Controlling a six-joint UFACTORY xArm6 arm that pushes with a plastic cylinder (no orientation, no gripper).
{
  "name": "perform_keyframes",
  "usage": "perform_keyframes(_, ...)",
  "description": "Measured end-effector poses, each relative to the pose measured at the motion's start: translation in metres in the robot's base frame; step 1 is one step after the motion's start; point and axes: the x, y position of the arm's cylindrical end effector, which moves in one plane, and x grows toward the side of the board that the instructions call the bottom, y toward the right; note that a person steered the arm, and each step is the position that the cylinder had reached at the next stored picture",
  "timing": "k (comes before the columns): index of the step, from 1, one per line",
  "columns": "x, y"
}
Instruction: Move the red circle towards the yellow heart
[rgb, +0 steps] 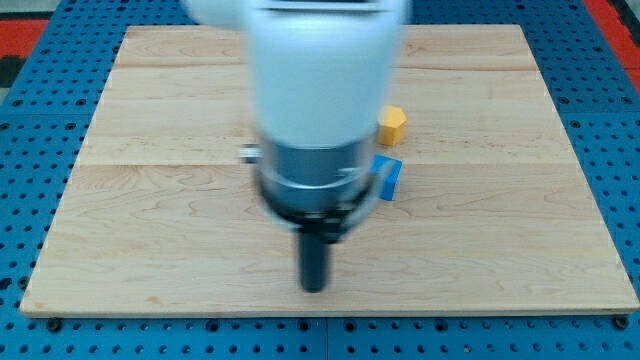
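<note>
My arm fills the middle of the camera view and ends in the dark rod, whose tip (315, 288) rests on the wooden board near the view's bottom centre. A yellow block (392, 125) lies just right of the arm body; its shape is partly hidden. A blue block (387, 177) lies below it, also right of the arm. Both sit up and to the right of the tip, well apart from it. No red circle shows; the arm may hide it. No block touches the tip.
The wooden board (520, 230) lies on a blue pegboard (30, 120) that surrounds it on all sides. The board's bottom edge runs just below the tip.
</note>
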Motion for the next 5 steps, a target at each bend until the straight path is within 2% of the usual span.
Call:
perform_keyframes(1, -0.015, -0.066)
perform_keyframes(2, -0.040, -0.094)
perform_keyframes(5, -0.092, -0.096)
